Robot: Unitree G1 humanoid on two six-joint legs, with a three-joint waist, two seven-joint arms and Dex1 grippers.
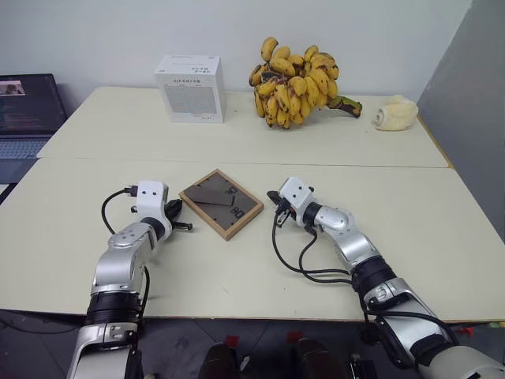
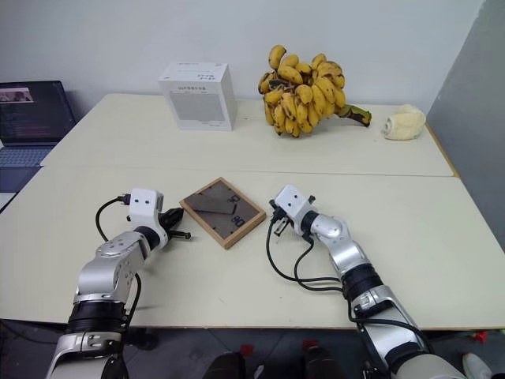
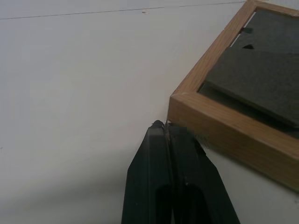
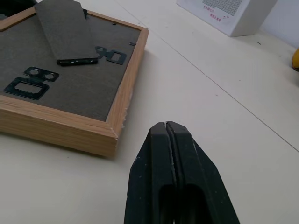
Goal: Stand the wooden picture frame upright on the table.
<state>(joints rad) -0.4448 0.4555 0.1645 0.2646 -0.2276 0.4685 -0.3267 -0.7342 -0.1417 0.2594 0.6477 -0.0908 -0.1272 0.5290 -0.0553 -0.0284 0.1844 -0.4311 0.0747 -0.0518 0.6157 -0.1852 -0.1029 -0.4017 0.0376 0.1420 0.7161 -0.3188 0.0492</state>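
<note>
Two black-fingered grippers, left (image 1: 183,226) and right (image 1: 273,198), both pressed closed, holding nothing.

One small light-wood picture frame (image 1: 221,202), face down between them on the pale cream table (image 1: 442,213), grey back up, stand apparently folded flat. Not yet stood.

Beyond: one white box (image 1: 189,88), one banana bunch (image 1: 296,83), one pale lump (image 1: 395,114), possibly a shell.
</note>
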